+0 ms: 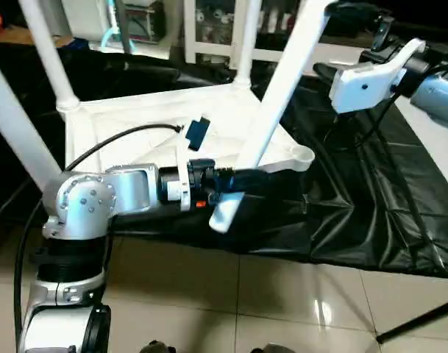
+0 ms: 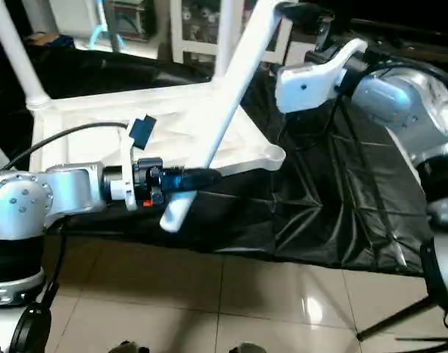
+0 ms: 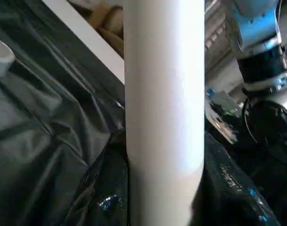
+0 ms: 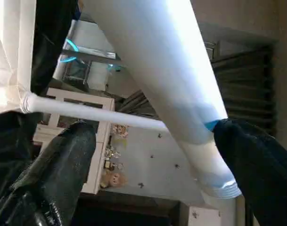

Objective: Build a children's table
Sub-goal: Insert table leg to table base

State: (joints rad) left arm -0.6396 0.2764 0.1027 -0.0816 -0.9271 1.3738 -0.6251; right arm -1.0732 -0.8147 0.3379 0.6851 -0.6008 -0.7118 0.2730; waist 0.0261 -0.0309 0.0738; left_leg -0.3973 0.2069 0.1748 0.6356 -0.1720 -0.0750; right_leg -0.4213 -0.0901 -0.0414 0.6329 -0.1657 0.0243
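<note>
The children's table top (image 1: pixel 135 121) lies upside down on a black sheet, ribbed side up. Three white legs stand in its corner sockets: back left (image 1: pixel 51 59), back right (image 1: pixel 246 44), front left (image 1: pixel 10 125). The front right socket (image 1: pixel 302 156) is empty. My left gripper (image 1: pixel 235 187) is shut on a fourth leg (image 1: pixel 282 81) near its lower end (image 1: pixel 225 215), which hangs beside the table's front edge. This leg slants up and to the right. High up, my right gripper (image 4: pixel 155 129) stands open around the leg's upper part, its fingers (image 4: pixel 63 165) spread wide.
The black sheet (image 1: pixel 371 191) covers the low platform, with tiled floor (image 1: pixel 246 294) in front. A white glass-door cabinet (image 1: pixel 209 29) stands behind. The black cable (image 1: pixel 113 140) and blue piece over the table top are part of my left arm. A black stand leg (image 1: pixel 422 323) crosses the floor at right.
</note>
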